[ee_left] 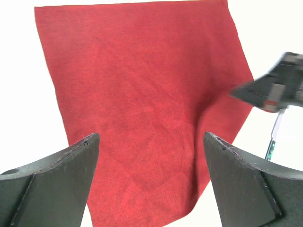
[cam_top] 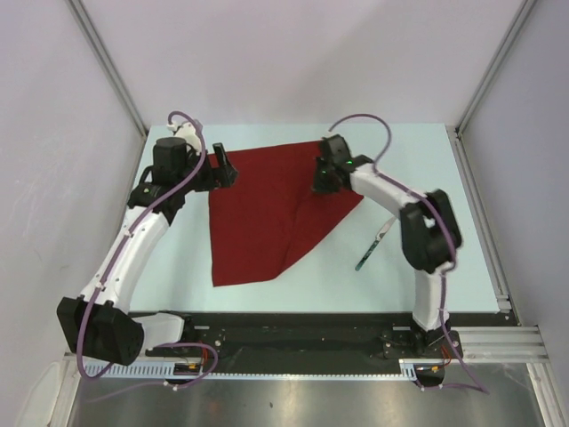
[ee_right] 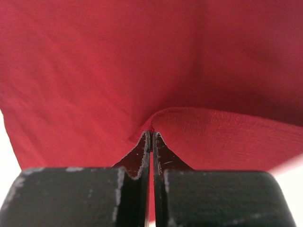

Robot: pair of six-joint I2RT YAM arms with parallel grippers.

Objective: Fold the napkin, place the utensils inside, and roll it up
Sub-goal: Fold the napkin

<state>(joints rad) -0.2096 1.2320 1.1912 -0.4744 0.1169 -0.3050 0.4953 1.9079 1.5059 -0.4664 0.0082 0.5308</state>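
Note:
The dark red napkin [cam_top: 267, 218] lies spread on the table, with its far right part lifted and creased. My right gripper [cam_top: 322, 181] is shut on the napkin's right edge; in the right wrist view [ee_right: 151, 134] the cloth [ee_right: 94, 71] is pinched between the fingertips. My left gripper [cam_top: 227, 165] is open at the napkin's far left corner; in the left wrist view [ee_left: 150, 137] its fingers [ee_left: 71, 175] straddle the cloth [ee_left: 142, 85] without touching it. One utensil [cam_top: 373, 245] lies on the table to the right of the napkin, partly under my right arm, and also shows in the left wrist view [ee_left: 275, 137].
The pale table [cam_top: 462, 196] is bounded by white walls and metal frame posts [cam_top: 480, 89]. A black rail with the arm bases [cam_top: 293, 334] runs along the near edge.

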